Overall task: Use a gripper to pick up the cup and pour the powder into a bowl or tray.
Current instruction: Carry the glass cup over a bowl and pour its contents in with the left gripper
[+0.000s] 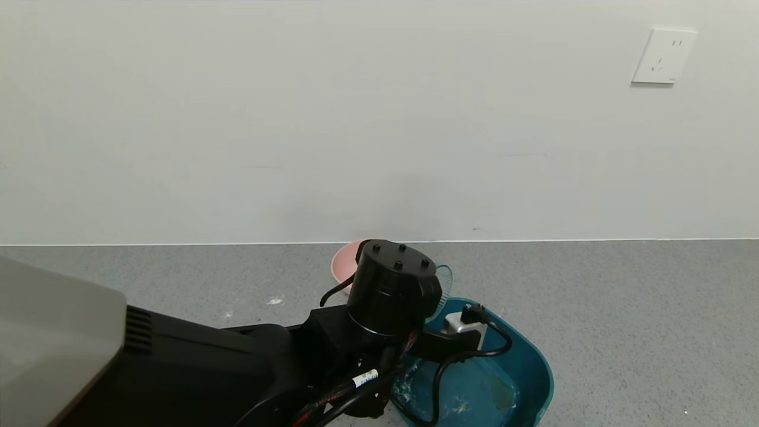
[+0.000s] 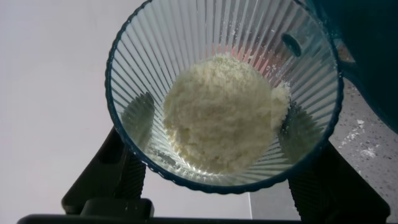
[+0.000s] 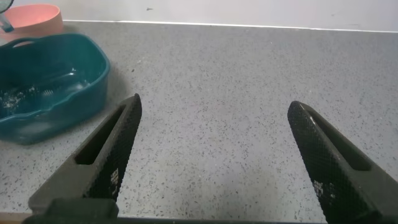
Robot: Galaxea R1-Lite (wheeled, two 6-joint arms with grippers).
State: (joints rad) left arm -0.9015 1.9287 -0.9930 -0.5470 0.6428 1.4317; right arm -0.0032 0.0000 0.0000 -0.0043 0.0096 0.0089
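My left gripper (image 2: 219, 121) is shut on the ribbed pale blue-green cup (image 2: 224, 93), with one finger (image 2: 115, 174) on each side of it. The cup's mouth faces the wrist camera, and a heap of white powder (image 2: 221, 112) lies inside. In the head view the cup (image 1: 443, 283) shows past the black wrist joint (image 1: 391, 290), held at the far rim of the dark teal tub (image 1: 528, 362). White powder traces (image 1: 456, 408) lie in the tub. My right gripper (image 3: 214, 106) is open and empty, well above the grey counter beside the tub (image 3: 93, 84).
A small pink bowl (image 1: 345, 261) stands behind the cup by the wall, and also shows in the right wrist view (image 3: 34, 18). Powder specks (image 1: 274, 300) lie on the grey counter. A wall socket (image 1: 663, 56) is at the upper right.
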